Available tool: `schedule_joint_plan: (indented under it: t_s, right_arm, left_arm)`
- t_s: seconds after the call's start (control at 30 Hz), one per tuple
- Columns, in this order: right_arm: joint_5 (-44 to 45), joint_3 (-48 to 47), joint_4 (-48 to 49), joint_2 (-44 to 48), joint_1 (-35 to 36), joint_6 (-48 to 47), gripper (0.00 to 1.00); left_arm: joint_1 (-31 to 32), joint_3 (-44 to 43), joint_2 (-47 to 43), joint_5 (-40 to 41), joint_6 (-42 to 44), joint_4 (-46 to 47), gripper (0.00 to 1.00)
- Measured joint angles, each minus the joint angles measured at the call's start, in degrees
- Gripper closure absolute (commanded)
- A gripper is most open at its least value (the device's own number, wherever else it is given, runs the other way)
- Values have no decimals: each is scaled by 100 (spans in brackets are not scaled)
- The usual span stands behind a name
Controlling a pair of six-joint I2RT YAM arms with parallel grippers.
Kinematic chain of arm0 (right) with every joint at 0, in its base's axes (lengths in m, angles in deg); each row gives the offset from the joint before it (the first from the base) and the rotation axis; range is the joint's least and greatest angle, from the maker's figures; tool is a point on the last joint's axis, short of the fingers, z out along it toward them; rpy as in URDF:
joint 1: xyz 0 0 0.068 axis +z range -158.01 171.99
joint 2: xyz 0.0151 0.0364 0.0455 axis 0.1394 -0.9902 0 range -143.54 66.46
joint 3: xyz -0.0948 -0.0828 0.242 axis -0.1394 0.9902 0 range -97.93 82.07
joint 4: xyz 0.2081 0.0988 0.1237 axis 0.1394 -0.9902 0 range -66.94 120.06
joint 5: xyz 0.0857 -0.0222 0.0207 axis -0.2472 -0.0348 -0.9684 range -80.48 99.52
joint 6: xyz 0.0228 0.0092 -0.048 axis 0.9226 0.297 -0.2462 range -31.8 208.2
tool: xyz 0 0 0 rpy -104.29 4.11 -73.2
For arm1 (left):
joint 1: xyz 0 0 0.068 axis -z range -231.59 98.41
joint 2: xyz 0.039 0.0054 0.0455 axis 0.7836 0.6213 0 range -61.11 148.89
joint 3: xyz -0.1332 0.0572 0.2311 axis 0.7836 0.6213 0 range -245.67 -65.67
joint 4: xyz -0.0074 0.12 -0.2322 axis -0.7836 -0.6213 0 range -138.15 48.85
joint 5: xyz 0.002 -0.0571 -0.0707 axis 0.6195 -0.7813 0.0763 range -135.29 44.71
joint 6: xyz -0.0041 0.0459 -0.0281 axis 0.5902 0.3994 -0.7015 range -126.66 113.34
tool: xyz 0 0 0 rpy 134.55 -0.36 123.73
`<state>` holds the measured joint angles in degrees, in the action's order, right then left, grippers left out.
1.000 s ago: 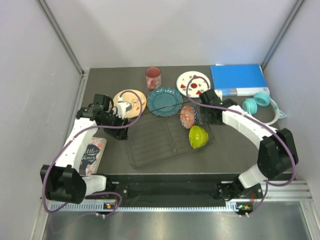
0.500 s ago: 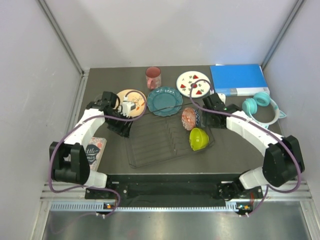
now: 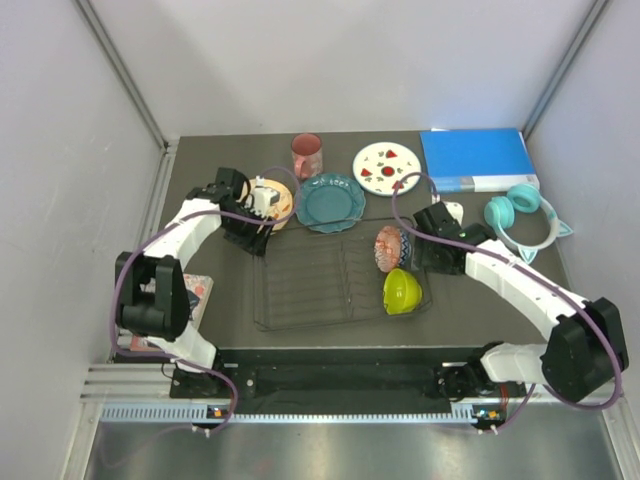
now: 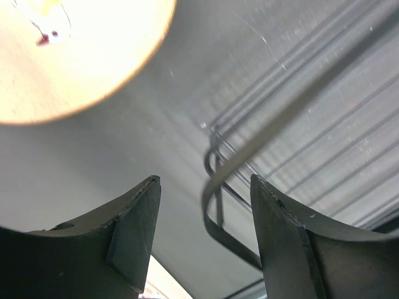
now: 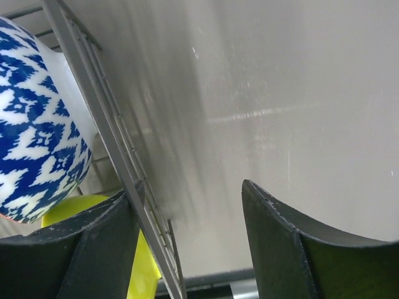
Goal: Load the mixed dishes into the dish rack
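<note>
**Grippers spread at the rack's edges, two bowls inside**

Left gripper [image 3: 255,238] hovers at the far left corner of the dish rack [image 3: 310,290] with its fingers [image 4: 134,237] apart and nothing between them. In the left wrist view, only the bent corner wire of the rack, bare table and a corner of the book show in the gap. The cream-yellow floral plate [image 3: 281,205] lies flat on the table just behind this gripper, and the wrist partly covers it.

The right gripper [image 3: 425,255] sits at the rack's right edge, its fingers [image 5: 280,249] also spread and gripping nothing. In the right wrist view the rack's side wire runs through the gap.

Just inside that wire, the pink patterned bowl [image 3: 388,247] stands on its rim in the rack, its blue-and-white outside facing the right wrist camera. The lime-green bowl [image 3: 401,290] rests in the rack's near right corner, just beside the patterned bowl.

Behind the rack, on the table, the teal scalloped plate [image 3: 329,202] lies just beside the cream plate. The white plate with red marks [image 3: 385,168] and the pink-red mug [image 3: 306,155] sit further back.

The blue binder [image 3: 472,160] lies at the far right, with the teal cat-ear headphones [image 3: 520,215] in front of it.
</note>
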<state>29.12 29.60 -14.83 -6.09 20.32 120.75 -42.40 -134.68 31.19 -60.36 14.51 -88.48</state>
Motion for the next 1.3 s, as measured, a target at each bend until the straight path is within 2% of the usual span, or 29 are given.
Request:
schedule_joint_plan:
  t_s: [0.23,0.4,0.53,0.63,0.73,0.83,0.93,1.03,1.2,1.3]
  right_arm:
    - [37,85,-627,308,278,181,33]
    - [17,-131,-1014,308,306,199,21]
    - [15,-997,-1342,203,306,153,17]
    - [-24,-2017,-1255,76,293,96,16]
    - [-173,-2822,-848,-72,90,11,17]
    - [-411,-3167,-249,-376,-365,11,18]
    - [-796,-3338,339,-1084,-977,116,19]
    - [-1189,-3753,699,-2203,-1416,216,22]
    - [-1700,-4562,1117,-4140,-1757,302,24]
    - [-1893,-4861,1137,-4889,-1862,354,23]
  left_arm:
    - [160,-140,216,199,0,164,36]
    - [275,-254,225,275,-7,186,36]
    - [374,-503,225,264,-33,177,35]
    - [424,-723,225,240,-50,131,32]
    - [446,-968,225,227,-52,35,27]
    - [446,-1300,225,251,-57,-125,25]
    - [446,-1735,214,302,-74,-304,23]
    - [446,-2245,208,293,-92,-437,21]
    - [450,-3497,463,72,-162,-535,21]
    - [509,-4170,905,-127,-175,-367,21]
